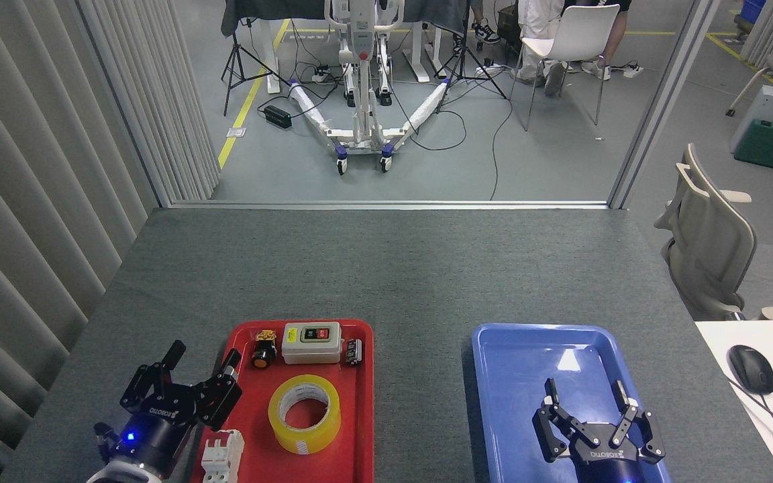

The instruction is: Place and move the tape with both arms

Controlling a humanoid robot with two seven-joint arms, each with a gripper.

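Clearly the coming move turns on the left side: the tape (304,413) lies flat in the red tray (358,402), its open core facing up, just to the right of the left end effector (202,367) and slightly nearer the robot. That end effector hovers over the tray's left rim with its fingers spread apart and nothing between them. The right end effector (589,402), its fingers also apart and empty, hangs over the blue tray (494,376), well apart from the roll with a strip of grey worktop (386,268) between the two trays. So the left arm is much the nearer one, and the likely first step is a short reach rightward and down onto the roll.

With the tape, the red tray holds a grey switch box (312,342), a small yellow-and-black button (264,350) and a small dark part (353,351) along its far edge, and a white circuit breaker (221,456) at its near left corner. The blue tray appears to hold nothing.
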